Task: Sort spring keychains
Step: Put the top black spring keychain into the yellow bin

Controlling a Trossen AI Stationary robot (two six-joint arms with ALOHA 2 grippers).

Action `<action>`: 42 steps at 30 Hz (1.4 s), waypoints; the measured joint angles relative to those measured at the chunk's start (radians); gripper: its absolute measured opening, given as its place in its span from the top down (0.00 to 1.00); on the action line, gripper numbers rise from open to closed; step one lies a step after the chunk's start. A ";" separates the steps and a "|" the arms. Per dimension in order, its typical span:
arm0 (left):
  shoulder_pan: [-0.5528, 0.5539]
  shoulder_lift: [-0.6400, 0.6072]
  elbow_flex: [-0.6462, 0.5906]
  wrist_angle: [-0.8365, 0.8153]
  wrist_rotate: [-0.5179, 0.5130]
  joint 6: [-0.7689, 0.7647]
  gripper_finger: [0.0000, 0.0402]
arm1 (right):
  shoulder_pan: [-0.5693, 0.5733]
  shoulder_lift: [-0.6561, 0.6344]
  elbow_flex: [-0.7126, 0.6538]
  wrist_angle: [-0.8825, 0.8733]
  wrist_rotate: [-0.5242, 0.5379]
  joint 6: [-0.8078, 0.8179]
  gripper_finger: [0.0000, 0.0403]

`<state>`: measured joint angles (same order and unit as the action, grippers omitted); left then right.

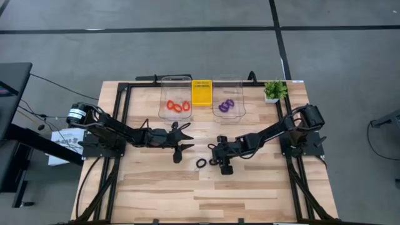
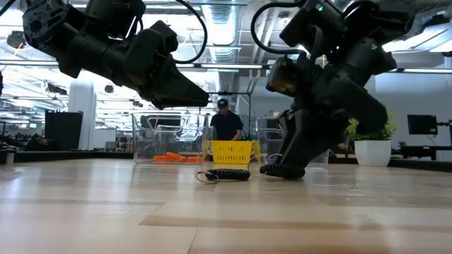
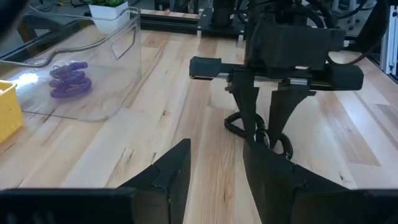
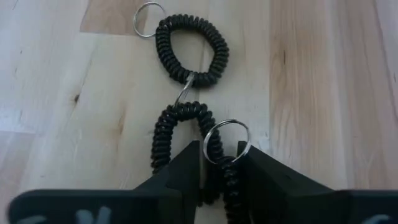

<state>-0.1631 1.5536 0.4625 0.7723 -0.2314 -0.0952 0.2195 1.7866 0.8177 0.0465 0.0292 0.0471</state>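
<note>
Black spring keychain (image 4: 186,134) between right gripper (image 4: 219,171) fingers on table (image 1: 250,187); left gripper (image 1: 181,139) fingers wide.

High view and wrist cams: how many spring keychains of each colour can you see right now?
Orange-red spring keychains: 3
Purple spring keychains: 2 clear; they are heaped, so there may be more
Black spring keychains: 3, on the table, one between the fingers of the right gripper
Total: 8 visible
</note>
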 joint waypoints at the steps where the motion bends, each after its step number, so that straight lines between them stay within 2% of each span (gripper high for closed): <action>1: 0.000 0.000 0.000 0.000 0.000 0.000 0.64 | 0.000 -0.003 0.000 -0.002 0.000 -0.001 0.78; 7: 0.000 0.000 0.000 0.001 0.000 0.000 0.64 | 0.001 -0.008 0.001 0.000 -0.004 -0.015 0.97; 12: 0.000 0.000 0.000 0.001 0.000 0.000 0.64 | -0.005 -0.008 0.023 -0.011 0.015 -0.028 0.94; 17: -0.006 0.000 0.000 0.000 0.003 -0.019 0.64 | -0.015 -0.008 0.085 -0.043 0.032 -0.082 0.98; 24: -0.008 0.000 0.000 0.000 0.002 -0.048 0.64 | -0.063 -0.008 0.225 -0.154 0.141 -0.165 0.97; 30: -0.042 0.000 0.000 -0.001 0.000 -0.053 0.64 | -0.165 -0.008 0.387 -0.270 0.144 -0.246 0.98; 36: -0.055 0.000 0.000 -0.005 0.000 -0.052 0.64 | -0.338 -0.008 0.506 -0.347 0.137 -0.266 0.97; 42: -0.055 0.000 0.000 -0.009 0.000 -0.052 0.64 | -0.539 0.001 0.561 -0.329 0.015 -0.213 0.97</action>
<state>-0.2176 1.5536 0.4625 0.7635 -0.2310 -0.1474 -0.3190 1.7878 1.3783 -0.2823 0.0438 -0.1659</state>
